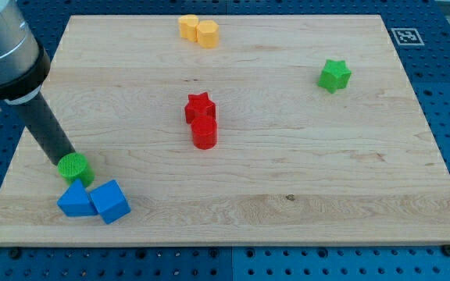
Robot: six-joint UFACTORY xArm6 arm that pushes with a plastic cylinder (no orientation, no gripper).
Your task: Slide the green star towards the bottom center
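My tip sits at the near left of the worktop, touching the far edge of the green cylinder. My end effector is a bare rod, holding nothing. Just nearer than the cylinder lie two blue blocks, touching each other. The green star rests far off to the right, well apart from my tip. A red star and red cylinder touch at the centre. Two yellow blocks sit at the far edge.
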